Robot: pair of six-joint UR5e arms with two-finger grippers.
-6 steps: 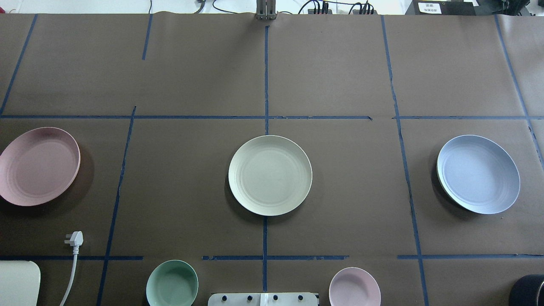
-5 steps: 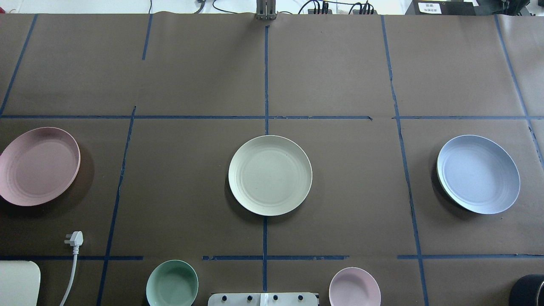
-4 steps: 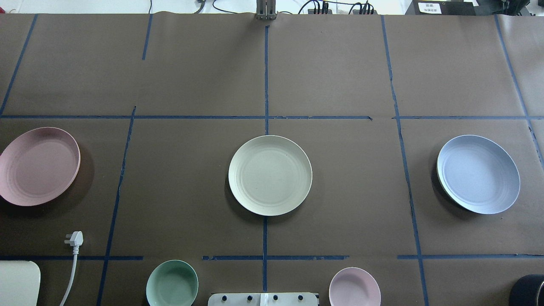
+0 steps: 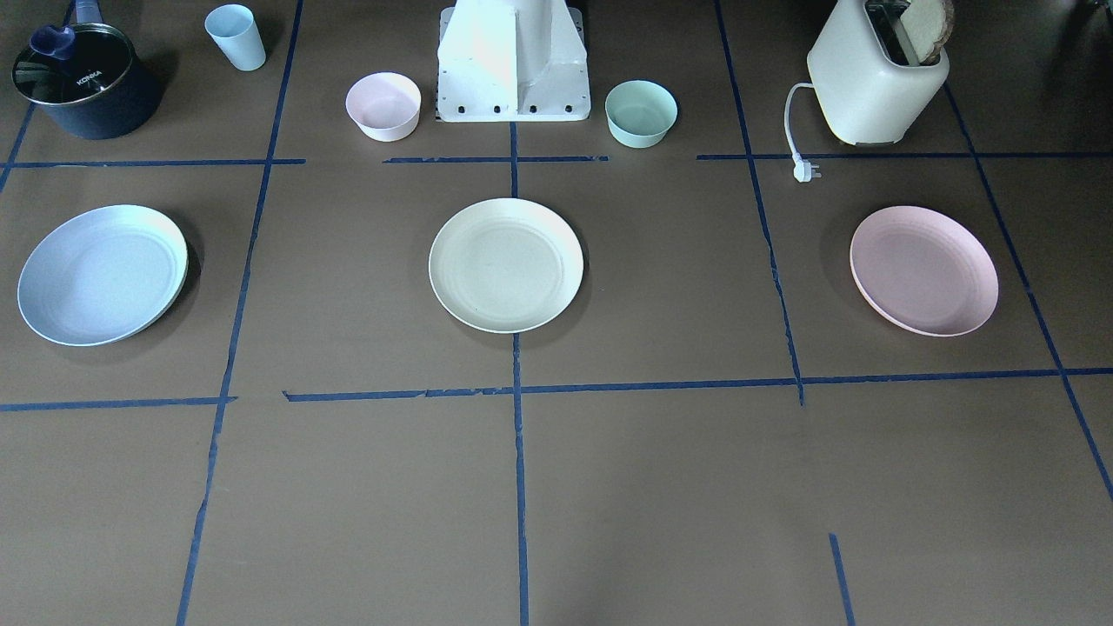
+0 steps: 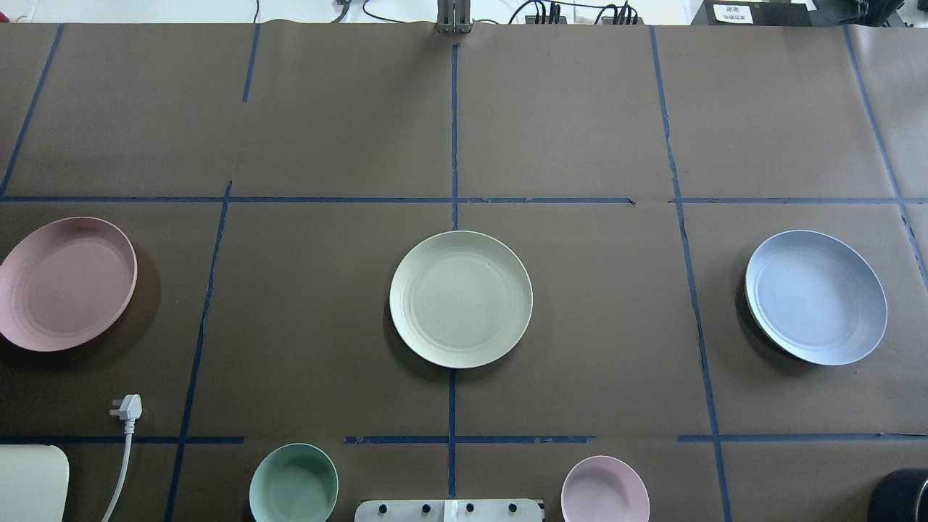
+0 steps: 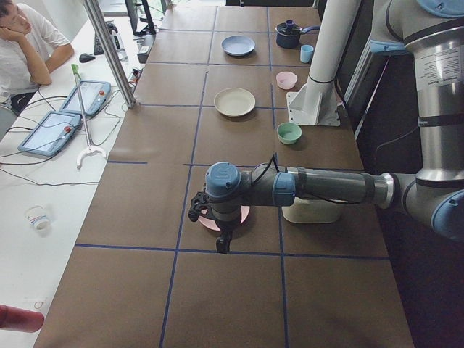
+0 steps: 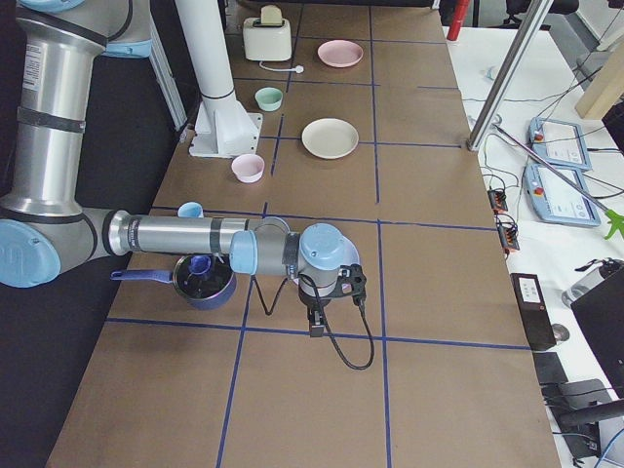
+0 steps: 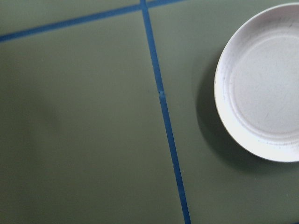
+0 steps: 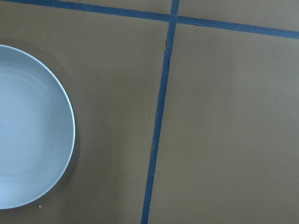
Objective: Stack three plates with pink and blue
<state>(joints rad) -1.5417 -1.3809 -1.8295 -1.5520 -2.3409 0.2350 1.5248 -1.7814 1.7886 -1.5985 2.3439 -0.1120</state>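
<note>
Three equal plates lie apart in a row on the brown table. The cream-white plate (image 5: 460, 299) is in the middle, the pink plate (image 5: 65, 283) at the left and the blue plate (image 5: 815, 296) at the right. My left gripper (image 6: 223, 245) shows only in the exterior left view, pointing down above the pink plate (image 6: 244, 214); I cannot tell its state. My right gripper (image 7: 317, 322) shows in the exterior right view and at the top edge of the exterior left view, pointing down; I cannot tell its state. The left wrist view shows the pink plate (image 8: 264, 88) and the right wrist view the blue plate (image 9: 28, 126), with no fingers in frame.
A mint-green bowl (image 5: 293, 483) and a small pink bowl (image 5: 605, 489) flank the robot base (image 4: 513, 61). A toaster (image 4: 874, 74) with its loose plug (image 5: 128, 408), a dark pot (image 4: 83, 80) and a blue cup (image 4: 236, 36) stand along the robot's edge.
</note>
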